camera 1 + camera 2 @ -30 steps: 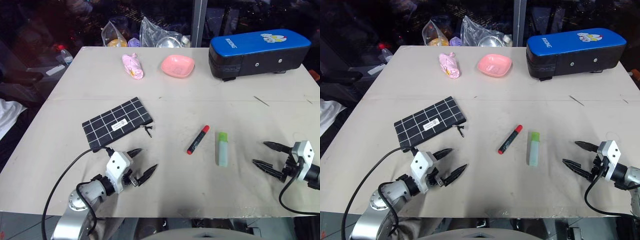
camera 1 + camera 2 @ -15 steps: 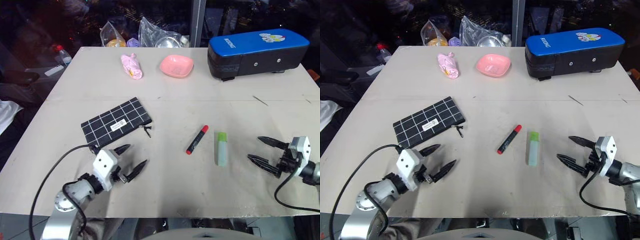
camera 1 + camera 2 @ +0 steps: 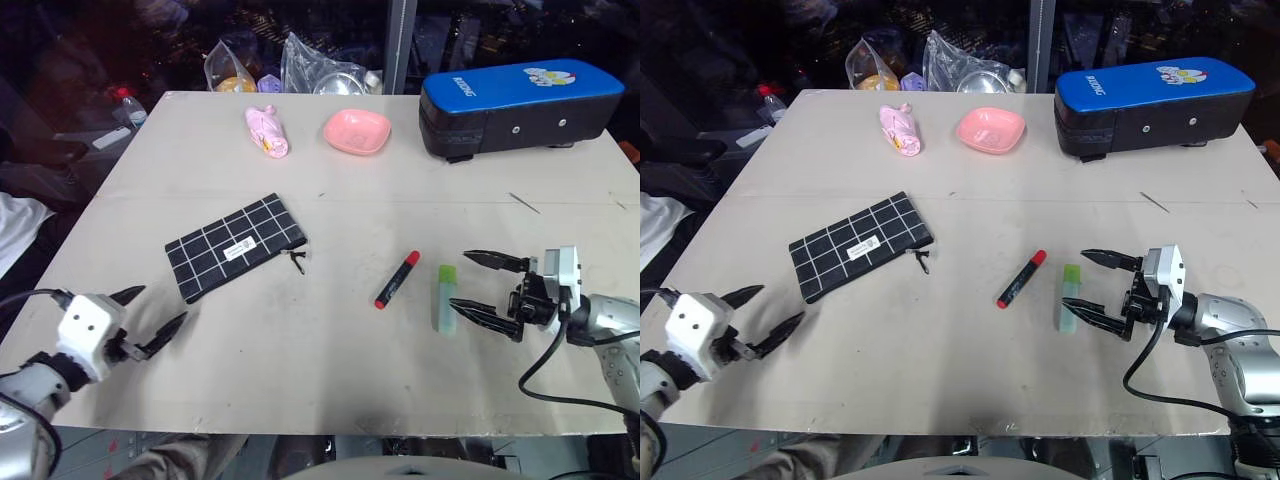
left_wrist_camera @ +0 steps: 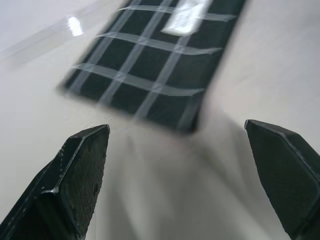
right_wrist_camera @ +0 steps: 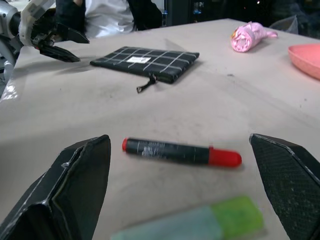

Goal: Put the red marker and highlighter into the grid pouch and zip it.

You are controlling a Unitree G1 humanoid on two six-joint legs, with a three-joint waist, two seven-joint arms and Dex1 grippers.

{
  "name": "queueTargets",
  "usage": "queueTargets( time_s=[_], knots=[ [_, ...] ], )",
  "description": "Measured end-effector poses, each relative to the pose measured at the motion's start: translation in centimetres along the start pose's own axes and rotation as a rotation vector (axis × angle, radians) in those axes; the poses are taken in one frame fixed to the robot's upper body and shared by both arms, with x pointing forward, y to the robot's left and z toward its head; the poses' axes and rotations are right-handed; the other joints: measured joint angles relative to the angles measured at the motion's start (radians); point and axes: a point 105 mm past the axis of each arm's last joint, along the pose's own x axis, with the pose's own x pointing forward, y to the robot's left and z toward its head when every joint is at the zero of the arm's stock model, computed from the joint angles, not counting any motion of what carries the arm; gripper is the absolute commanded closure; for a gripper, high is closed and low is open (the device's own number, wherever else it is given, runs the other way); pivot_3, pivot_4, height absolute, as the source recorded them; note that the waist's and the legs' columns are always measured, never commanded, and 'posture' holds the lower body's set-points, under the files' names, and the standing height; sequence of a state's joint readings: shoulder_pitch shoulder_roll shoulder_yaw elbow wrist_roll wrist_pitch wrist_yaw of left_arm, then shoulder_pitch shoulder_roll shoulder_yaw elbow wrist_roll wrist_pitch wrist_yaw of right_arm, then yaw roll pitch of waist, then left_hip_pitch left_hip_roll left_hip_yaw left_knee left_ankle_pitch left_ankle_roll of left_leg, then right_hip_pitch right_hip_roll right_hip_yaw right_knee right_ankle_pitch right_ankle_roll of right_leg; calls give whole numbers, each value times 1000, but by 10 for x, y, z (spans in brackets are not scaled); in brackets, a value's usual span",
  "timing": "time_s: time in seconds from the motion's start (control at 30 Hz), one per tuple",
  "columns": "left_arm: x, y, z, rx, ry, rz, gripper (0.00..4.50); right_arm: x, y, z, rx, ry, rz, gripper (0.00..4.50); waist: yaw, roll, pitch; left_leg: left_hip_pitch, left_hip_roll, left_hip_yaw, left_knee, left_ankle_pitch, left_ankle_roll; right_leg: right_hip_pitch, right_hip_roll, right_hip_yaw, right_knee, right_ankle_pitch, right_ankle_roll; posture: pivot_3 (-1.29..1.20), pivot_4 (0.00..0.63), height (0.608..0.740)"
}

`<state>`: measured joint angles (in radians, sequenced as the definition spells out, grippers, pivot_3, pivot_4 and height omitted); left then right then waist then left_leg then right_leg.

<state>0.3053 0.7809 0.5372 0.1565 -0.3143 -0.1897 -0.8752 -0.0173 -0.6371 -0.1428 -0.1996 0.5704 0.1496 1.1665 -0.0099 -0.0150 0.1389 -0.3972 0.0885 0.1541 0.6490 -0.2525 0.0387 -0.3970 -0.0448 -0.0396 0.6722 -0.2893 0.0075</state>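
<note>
Right pincer [image 3: 478, 286] was spread just right of highlighter [image 3: 445, 298]; red marker [image 3: 396, 279] lay centre frame; grid pouch [image 3: 236, 246] centre-left; left pincer [image 3: 146, 317] spread, lower left, on worktop [image 3: 330, 150].

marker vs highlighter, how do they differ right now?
The marker is slim, black with a red cap; the highlighter is thicker, pale and translucent with a green cap. The marker lies slanted; the highlighter lies nearly straight away from the robot. The open right gripper is right beside the highlighter; the marker lies farther off. Both lie flat on the table, outside the pouch.
</note>
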Motion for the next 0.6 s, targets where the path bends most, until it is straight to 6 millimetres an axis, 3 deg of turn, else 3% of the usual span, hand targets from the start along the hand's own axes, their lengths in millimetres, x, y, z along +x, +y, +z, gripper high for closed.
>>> queueTargets(
  time_s=[0.1,0.23,0.4,0.6],
  knots=[
    [-6,19,-5,110,29,29,83,2,2,-1,7,0,8,0,-2,0,0,-1,0,1,0,0,0,0,-1,0,0,0,0,0,150,740],
    [-9,25,-12,314,64,-3,83,2,1,-2,7,1,-1,0,-4,-1,0,-1,0,1,0,0,0,0,-2,0,0,0,0,0,150,740],
    [17,19,-5,576,21,-100,83,4,2,2,-6,-4,5,0,3,-1,0,-1,0,0,0,0,0,0,-3,-2,0,0,0,0,150,740],
    [44,16,11,733,-62,-127,83,5,2,2,-5,-4,-1,0,3,-1,0,-2,-1,2,0,0,1,0,-2,-2,1,0,0,0,150,740]
  ],
)
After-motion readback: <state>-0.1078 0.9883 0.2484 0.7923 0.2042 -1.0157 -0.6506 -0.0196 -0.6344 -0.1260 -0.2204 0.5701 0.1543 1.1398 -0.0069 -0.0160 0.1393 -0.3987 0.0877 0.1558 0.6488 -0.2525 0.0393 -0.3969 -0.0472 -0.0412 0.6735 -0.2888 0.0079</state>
